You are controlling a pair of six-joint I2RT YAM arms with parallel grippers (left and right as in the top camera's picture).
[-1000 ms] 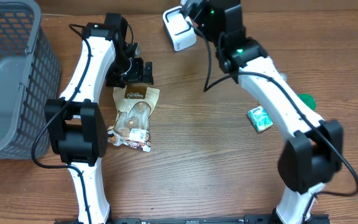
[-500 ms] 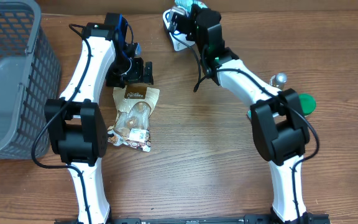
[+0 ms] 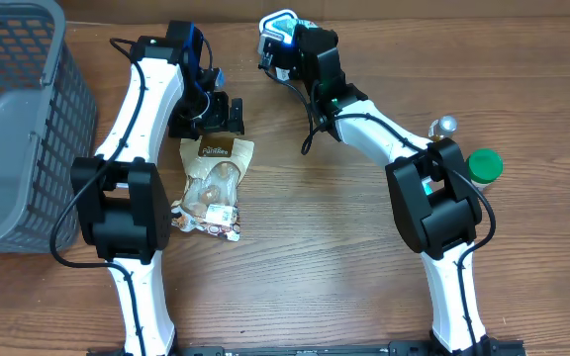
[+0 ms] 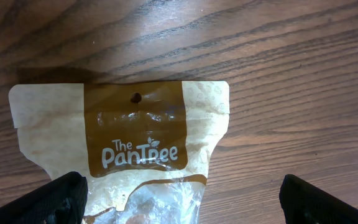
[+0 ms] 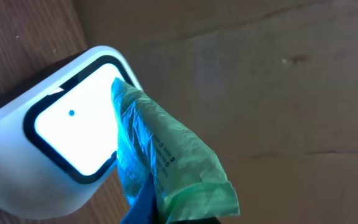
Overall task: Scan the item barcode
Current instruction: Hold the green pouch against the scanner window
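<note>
My right gripper (image 5: pixel 179 218) is shut on a crumpled green packet (image 5: pixel 166 168) with small print on it. The packet is held in front of the lit window of the white scanner (image 5: pixel 73 130). In the overhead view the scanner (image 3: pixel 268 42) glows blue at the back of the table, with the right gripper (image 3: pixel 293 44) right beside it. My left gripper (image 4: pixel 191 205) is open, its black fingers (image 4: pixel 61 199) either side of the upper part of a brown-and-clear PanTree snack bag (image 4: pixel 135 143). That bag (image 3: pixel 211 183) lies flat on the table.
A grey mesh basket (image 3: pixel 18 119) fills the left side. A green-lidded bottle (image 3: pixel 483 163) and a small silvery object (image 3: pixel 446 126) stand at the right, close to the right arm's elbow. The table is brown wood.
The right arm has folded down and brought the packet up to the scanner, whose window now glows blue. A green packet seen on the table at right is now behind the arm. The left arm is still.
</note>
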